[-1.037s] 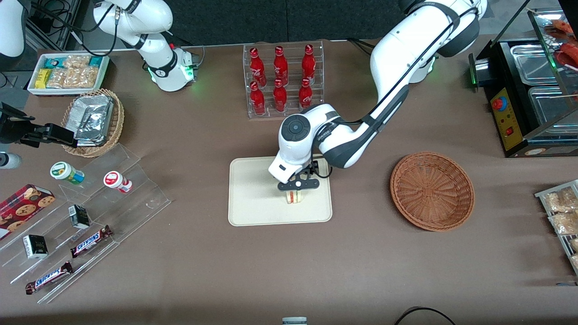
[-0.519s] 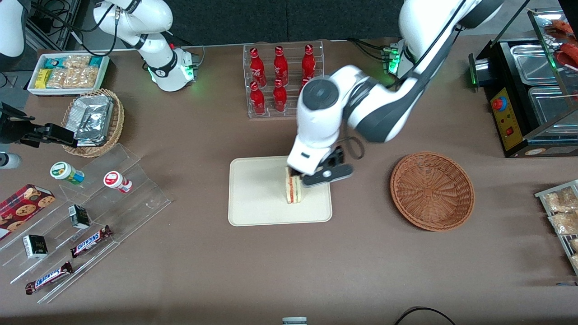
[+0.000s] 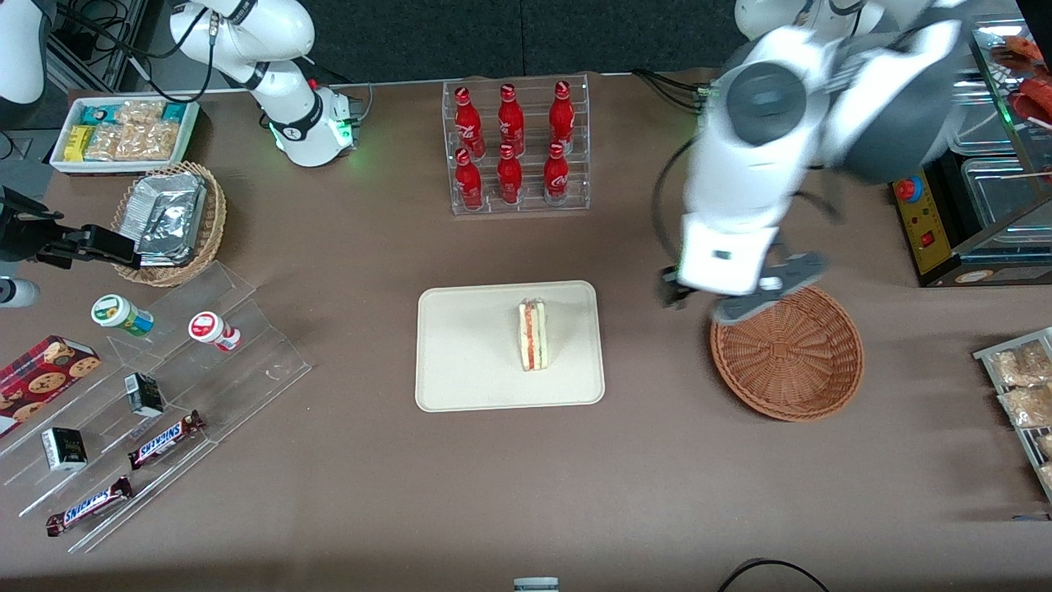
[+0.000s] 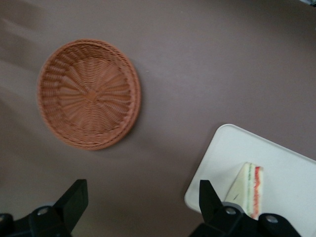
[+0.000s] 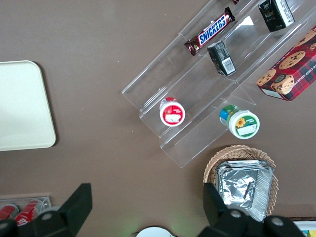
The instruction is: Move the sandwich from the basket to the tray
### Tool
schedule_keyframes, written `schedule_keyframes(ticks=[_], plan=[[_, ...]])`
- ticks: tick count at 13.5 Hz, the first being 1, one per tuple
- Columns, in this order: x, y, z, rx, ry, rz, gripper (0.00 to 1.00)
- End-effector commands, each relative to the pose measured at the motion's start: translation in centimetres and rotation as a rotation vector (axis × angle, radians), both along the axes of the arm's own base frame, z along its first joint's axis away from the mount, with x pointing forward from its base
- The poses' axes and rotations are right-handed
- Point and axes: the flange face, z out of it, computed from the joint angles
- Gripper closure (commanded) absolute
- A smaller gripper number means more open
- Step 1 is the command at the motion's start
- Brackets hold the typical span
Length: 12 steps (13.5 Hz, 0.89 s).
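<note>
Toward the worktop's near edge, only bare brown surface, with snack bars [image 3: 163, 438] on a clear stepped rack [image 3: 177, 386] at the parked arm's end. Midway up the worktop [image 3: 370, 493], the cream tray [image 3: 460, 362], carrying the sandwich [image 3: 532, 335] on its working-arm half, standing on edge with the red-and-green filling stripe facing up; set well inside the rim, so steady enough and, judging by that, the placing done. Beside the tray toward the working arm's end, apart from it, the reddish-brown basket [image 3: 789, 353], holding nothing. Above the basket's farther rim, raised off the worktop, the gripper [image 3: 731, 300], fingers [image 4: 74, 197] spread wide and grasping nothing, as the wrist view shows with basket and tray both in sight between them. Farther off, a clear rack of red bottles [image 3: 514, 144] near the far edge, a tan basket of foil packets [image 3: 168, 222] and a white bin of snacks [image 3: 123, 131] toward the parked arm's corner, and a black warmer cabinet [image 3: 962, 181] at the working arm's end. Nothing standing between gripper and tray.
</note>
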Motion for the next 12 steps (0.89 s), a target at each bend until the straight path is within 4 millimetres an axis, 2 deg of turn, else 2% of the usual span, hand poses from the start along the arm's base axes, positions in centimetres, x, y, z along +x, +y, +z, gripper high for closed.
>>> schedule_keyframes(ticks=[1,2,3,4,5,7,9,10,12], plan=[[-2.0,7.4,4.8,-0.044,0.054,-0.074,0.01],[-2.3,9.9,6.0,-0.048,0.062,-0.099,0.01],[-2.8,10.8,6.5,-0.051,0.086,-0.149,0.01],[-2.7,12.8,6.6,-0.055,0.108,-0.161,0.01],[-3.0,15.3,7.9,-0.067,0.093,-0.156,0.01],[-4.3,20.3,10.2,-0.137,0.075,-0.215,0.01],[-6.2,23.6,10.6,-0.149,0.090,-0.285,0.01],[-7.1,23.9,10.1,-0.149,0.092,-0.307,0.01],[-7.1,23.8,9.4,-0.141,0.075,-0.317,0.01]])
